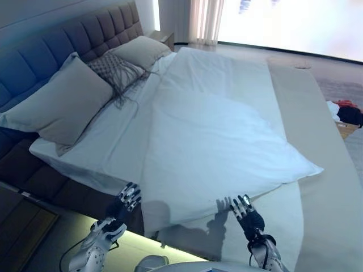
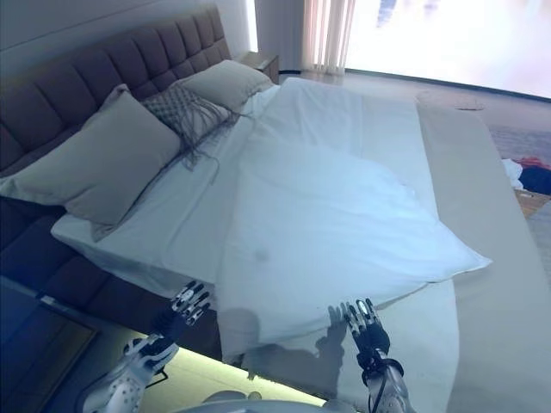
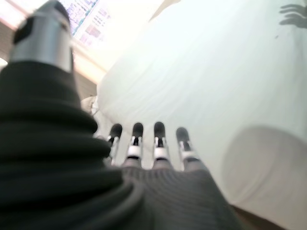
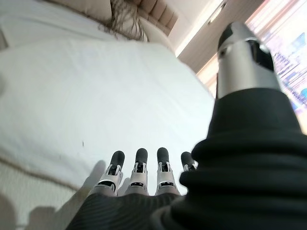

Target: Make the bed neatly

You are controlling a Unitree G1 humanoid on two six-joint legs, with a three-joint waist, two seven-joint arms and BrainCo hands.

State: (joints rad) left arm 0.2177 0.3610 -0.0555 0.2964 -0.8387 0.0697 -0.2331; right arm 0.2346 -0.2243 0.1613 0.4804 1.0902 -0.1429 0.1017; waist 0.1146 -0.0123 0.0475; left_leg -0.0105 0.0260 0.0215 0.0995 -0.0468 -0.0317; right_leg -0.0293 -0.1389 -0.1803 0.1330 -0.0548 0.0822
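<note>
- Your left hand (image 1: 126, 202): raised at bed (image 1: 68, 195) edge, fingers straight, spread, holding nothing.
- Your right hand (image 1: 245, 212): over duvet (image 1: 215, 147) edge, fingers straight, empty.

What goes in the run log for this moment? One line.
left hand: open, off bed's side | right hand: open, above duvet edge | duvet: skewed, corner overhanging | pillows: at headboard

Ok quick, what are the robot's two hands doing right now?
Left hand: open, fingers straight, holding nothing.
Right hand: open, fingers straight, holding nothing.
</note>
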